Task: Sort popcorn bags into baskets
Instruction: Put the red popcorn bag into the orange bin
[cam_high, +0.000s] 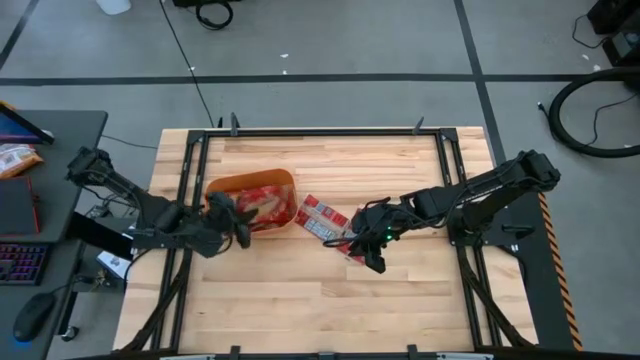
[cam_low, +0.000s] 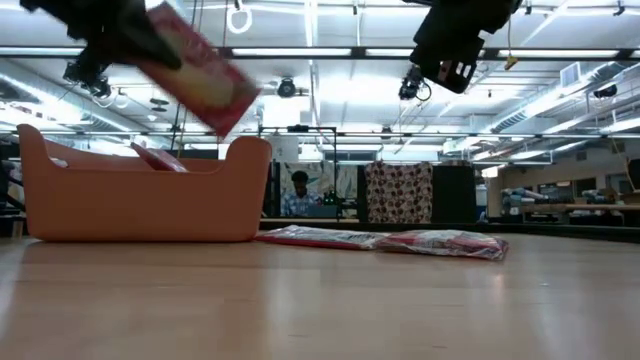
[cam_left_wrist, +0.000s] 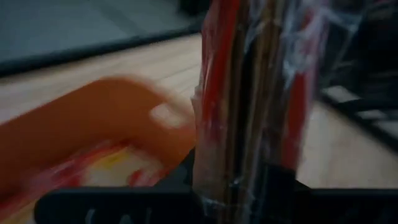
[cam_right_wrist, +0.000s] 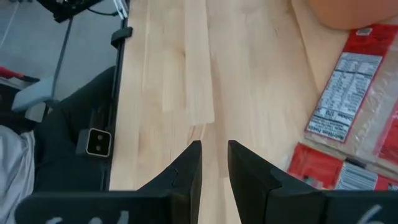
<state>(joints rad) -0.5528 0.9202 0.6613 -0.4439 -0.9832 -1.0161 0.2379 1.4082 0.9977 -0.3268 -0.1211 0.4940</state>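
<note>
High view, left to right: the left gripper (cam_high: 232, 222) is poised over the left end of the orange tub (cam_high: 222, 186), its fingers clamped on one popcorn bag (cam_left_wrist: 249, 99); the low view shows that held bag (cam_low: 195, 70) tilted and raised above the tub's rim, clear of it. More popcorn bags (cam_high: 268, 208) lie inside the tub. Just right of the tub, loose bags (cam_high: 325, 217) lie flat on the wooden table (cam_high: 300, 300), close beside one another (whether their edges overlap cannot be told). The right gripper (cam_high: 374, 253) hangs at the right end of these bags, raised off the table in the low view, its fingers (cam_right_wrist: 186, 171) nearly together with a narrow gap and nothing between them.
</note>
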